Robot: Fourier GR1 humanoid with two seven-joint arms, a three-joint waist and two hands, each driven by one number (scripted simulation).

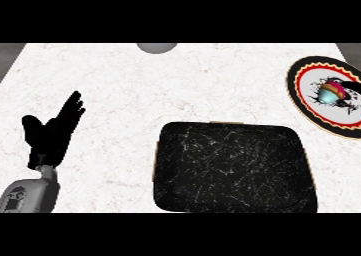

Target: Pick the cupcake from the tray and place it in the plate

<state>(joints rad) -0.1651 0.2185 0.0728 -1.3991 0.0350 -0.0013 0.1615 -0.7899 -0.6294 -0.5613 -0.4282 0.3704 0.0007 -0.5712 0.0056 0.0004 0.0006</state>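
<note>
White marble counter [139, 90] (grey floor past edges) w/ black tray [231, 167], plate [301, 95].

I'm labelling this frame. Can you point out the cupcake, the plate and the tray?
cupcake [331, 93]: head view, its coloured top.
plate [299, 101]: head view, left rim.
tray [231, 170]: head view, bare dark floor.

A single head view looks steeply down on the marble counter [139, 100], near enough that the tray [231, 167] sits low-centre and the plate [301, 95] meets the right edge
</note>
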